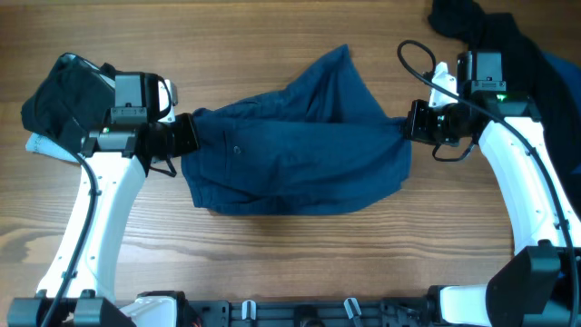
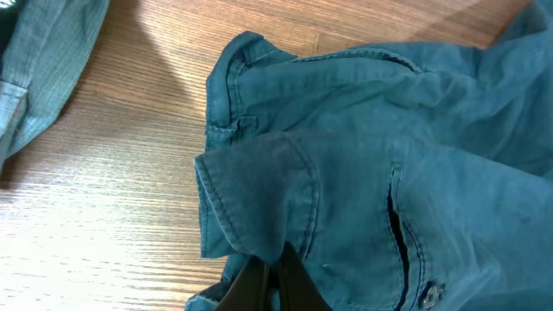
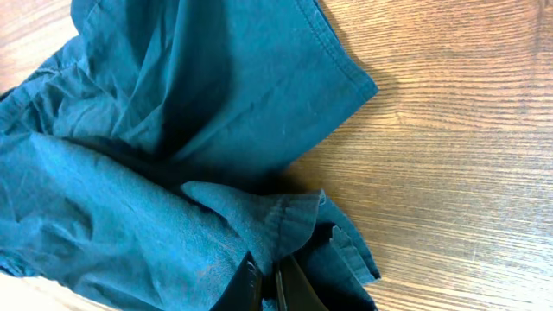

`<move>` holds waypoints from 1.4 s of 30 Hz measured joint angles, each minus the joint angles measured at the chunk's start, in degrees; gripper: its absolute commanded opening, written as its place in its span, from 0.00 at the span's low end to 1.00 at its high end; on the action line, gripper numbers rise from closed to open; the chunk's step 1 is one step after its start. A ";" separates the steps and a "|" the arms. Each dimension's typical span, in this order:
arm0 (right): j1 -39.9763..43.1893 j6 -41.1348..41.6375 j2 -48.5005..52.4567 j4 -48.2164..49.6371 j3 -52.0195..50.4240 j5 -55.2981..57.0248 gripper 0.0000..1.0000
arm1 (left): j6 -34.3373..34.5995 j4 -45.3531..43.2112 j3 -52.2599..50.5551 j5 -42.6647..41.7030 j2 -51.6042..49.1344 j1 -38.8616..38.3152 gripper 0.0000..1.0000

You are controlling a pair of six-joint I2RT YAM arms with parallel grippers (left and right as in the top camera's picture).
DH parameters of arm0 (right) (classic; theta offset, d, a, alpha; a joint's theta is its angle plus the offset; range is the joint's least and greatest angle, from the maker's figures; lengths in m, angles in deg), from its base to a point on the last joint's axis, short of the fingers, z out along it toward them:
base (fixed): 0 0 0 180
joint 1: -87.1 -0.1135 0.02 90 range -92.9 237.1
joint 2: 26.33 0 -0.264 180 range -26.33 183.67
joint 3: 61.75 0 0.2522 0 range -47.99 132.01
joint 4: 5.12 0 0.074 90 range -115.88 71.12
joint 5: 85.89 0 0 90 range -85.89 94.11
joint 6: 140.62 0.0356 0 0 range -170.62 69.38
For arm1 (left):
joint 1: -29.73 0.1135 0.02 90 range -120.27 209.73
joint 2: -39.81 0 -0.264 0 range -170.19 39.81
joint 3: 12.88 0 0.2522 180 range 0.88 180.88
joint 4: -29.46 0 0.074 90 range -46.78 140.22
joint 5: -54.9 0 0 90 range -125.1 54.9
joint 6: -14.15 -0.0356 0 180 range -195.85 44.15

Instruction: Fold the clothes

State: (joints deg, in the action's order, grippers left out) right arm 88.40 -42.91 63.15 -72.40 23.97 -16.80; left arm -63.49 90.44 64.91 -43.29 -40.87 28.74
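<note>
The dark teal-blue shorts (image 1: 290, 145) are partly lifted over the middle of the table, held at both ends. My left gripper (image 1: 189, 134) is shut on their left edge; the left wrist view shows the fingers (image 2: 275, 275) pinching a fold of the shorts (image 2: 363, 173) near a pocket slit and a metal button. My right gripper (image 1: 408, 123) is shut on their right edge; the right wrist view shows the fingers (image 3: 266, 281) pinching a hemmed fold of the shorts (image 3: 155, 130). One pointed corner of the shorts rises toward the far side.
A black garment (image 1: 56, 102) over a pale-denim piece (image 1: 41, 147) lies at the far left, behind my left arm; the denim also shows in the left wrist view (image 2: 43, 69). A dark heap with a blue piece (image 1: 545, 64) sits at the far right corner.
</note>
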 measured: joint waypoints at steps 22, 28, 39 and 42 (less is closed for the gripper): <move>0.00 -2.86 0.00 -8.68 0.00 1.07 0.49 | 0.00 -1.40 0.00 -0.85 19.28 0.00 0.04; 0.00 -2.86 0.00 -8.90 0.00 1.09 0.56 | 0.00 -1.40 0.00 -0.81 20.26 0.00 0.04; 0.00 -1.49 1.51 6.40 -7.63 -0.17 0.74 | 0.00 -1.64 0.00 0.04 21.29 0.00 0.04; 0.00 -0.87 5.57 9.73 -9.73 -2.23 0.70 | 0.00 -1.68 -0.02 0.04 21.29 0.00 0.04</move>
State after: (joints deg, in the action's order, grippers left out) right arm 88.40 -43.79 68.72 -62.67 14.25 -19.03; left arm -63.49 88.76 64.89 -43.24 -19.58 28.74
